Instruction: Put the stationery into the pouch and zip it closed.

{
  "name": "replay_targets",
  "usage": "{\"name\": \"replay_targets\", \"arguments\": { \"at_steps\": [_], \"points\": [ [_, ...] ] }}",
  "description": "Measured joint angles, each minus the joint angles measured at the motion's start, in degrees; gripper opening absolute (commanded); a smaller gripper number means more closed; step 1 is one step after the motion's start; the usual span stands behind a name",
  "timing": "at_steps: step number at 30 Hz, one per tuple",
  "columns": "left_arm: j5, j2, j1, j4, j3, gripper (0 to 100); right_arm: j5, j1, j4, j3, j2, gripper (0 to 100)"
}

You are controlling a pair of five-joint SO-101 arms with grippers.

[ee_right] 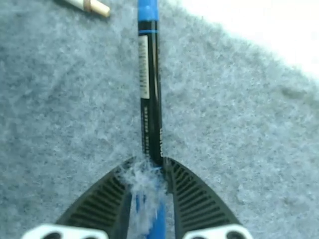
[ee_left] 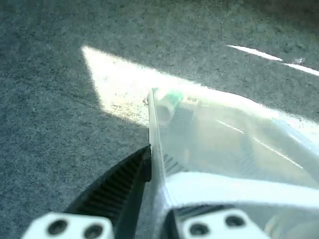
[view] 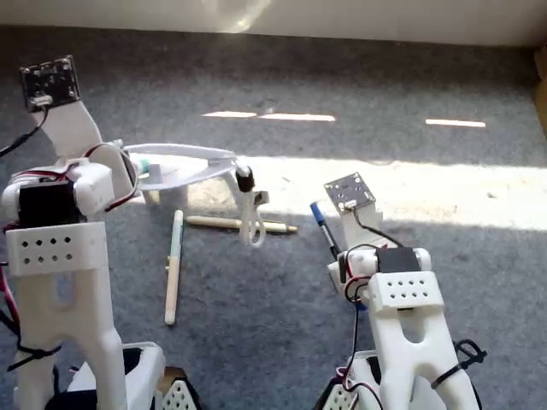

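My left gripper (ee_left: 155,162) is shut on one edge of the clear pouch (ee_left: 224,139), holding it lifted off the carpet (view: 184,166). Inside it lies a green-capped item (ee_left: 168,101). The pouch's black zipper pull (view: 245,180) and white loop strap (view: 253,224) hang at its other end. My right gripper (ee_right: 149,167) is shut on a blue and black pen (ee_right: 149,89) that lies on the carpet (view: 323,226). A cream pen with a green band (view: 173,266) and a cream pencil (view: 241,225) lie loose between the arms.
Grey carpet (view: 402,94) covers the whole floor, with a bright sunlit patch (view: 444,192) behind the right arm. The tip of the cream pencil (ee_right: 90,5) lies just left of the blue pen's far end.
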Motion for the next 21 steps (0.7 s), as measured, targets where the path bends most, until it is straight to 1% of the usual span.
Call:
{"name": "replay_targets", "arguments": {
  "at_steps": [4,11,13,18,21],
  "points": [
    [0.0,0.0,2.1,0.2,-3.6,1,0.0,0.0,0.0,1.1,0.0,1.4],
    [0.0,0.0,3.1,1.1,-3.0,1,0.0,0.0,-0.3,2.9,0.0,1.7],
    [0.0,0.0,3.1,1.1,-2.3,1,0.0,0.0,-0.3,3.2,0.0,5.1],
    [0.0,0.0,1.8,1.1,0.4,1,0.0,0.0,0.6,3.2,0.0,18.9],
    [0.0,0.0,0.1,1.1,2.1,1,-0.7,0.0,2.2,3.2,0.0,19.9]
  ]
}}
